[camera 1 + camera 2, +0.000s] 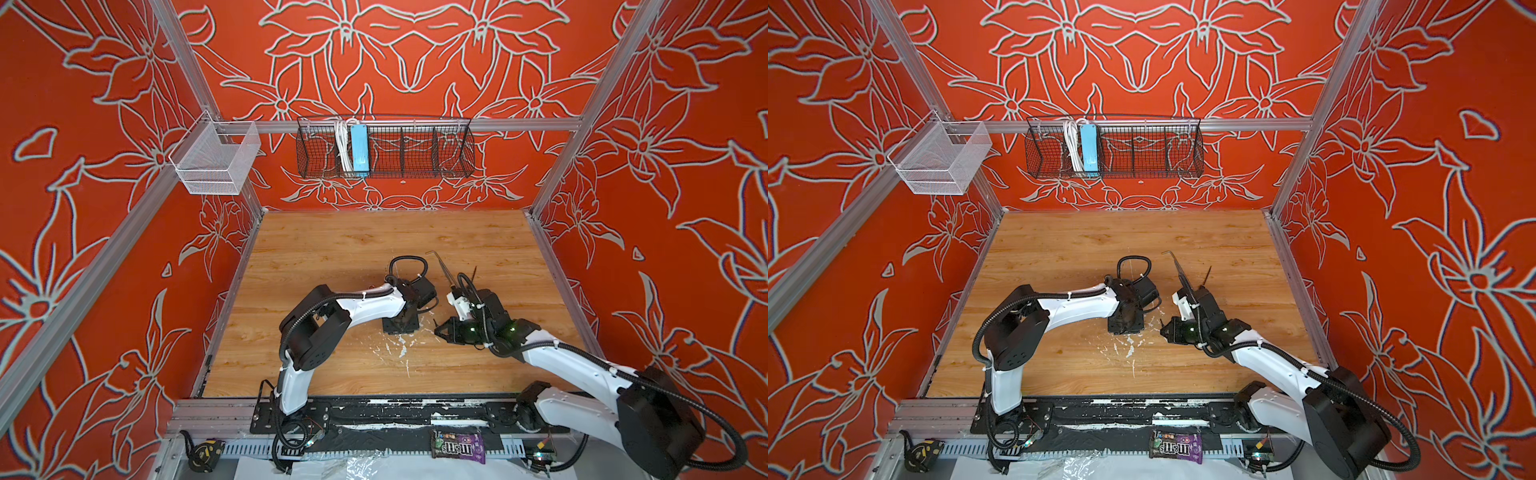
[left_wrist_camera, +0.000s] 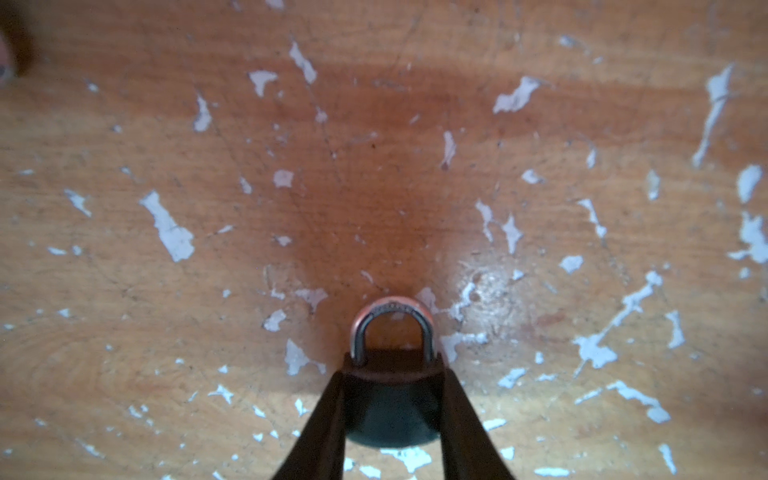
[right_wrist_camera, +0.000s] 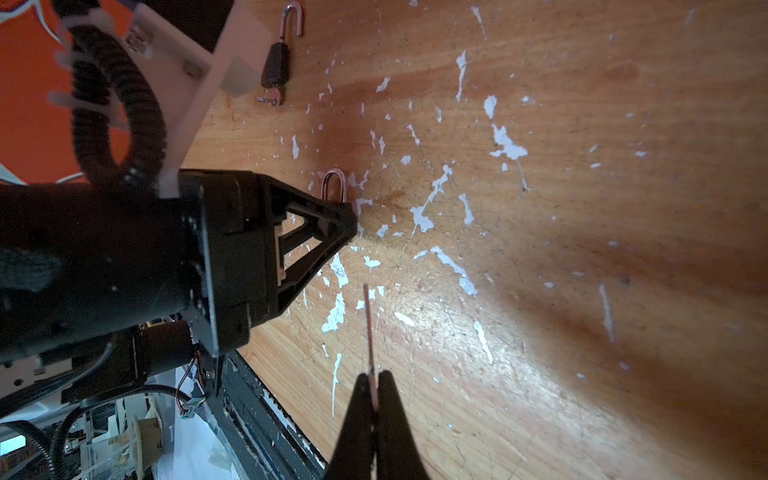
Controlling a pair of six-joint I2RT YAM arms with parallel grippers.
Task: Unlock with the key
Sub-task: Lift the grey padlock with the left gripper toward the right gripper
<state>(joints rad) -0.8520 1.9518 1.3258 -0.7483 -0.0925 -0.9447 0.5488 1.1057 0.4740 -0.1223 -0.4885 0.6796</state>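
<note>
In both top views, the two arms meet over the near middle of the worn wooden table (image 1: pixel 374 249). The left gripper (image 1: pixel 400 330) points straight down at the board, hiding whatever is under it. The right gripper (image 1: pixel 437 330) lies just to its right, aimed leftward at it, with a thin dark tip sticking out of its closed jaws.

From the left wrist, the left gripper (image 2: pixel 392 374) has its two fingers (image 2: pixel 328 415) pressed against either side of the dark body of the padlock (image 2: pixel 392 399). The padlock lies on the table and its shackle (image 2: pixel 392 328) is closed.

From the right wrist, the right gripper (image 3: pixel 376 376) is clamped tight on the key (image 3: pixel 369 324), whose thin blade juts forward, seen edge-on. The key's tip is close to the left gripper (image 3: pixel 351 216) but apart from it. The padlock's shackle (image 3: pixel 334 183) shows behind that gripper. A second padlock (image 3: pixel 275 66), its shackle swung open, lies farther off on the table.
</note>
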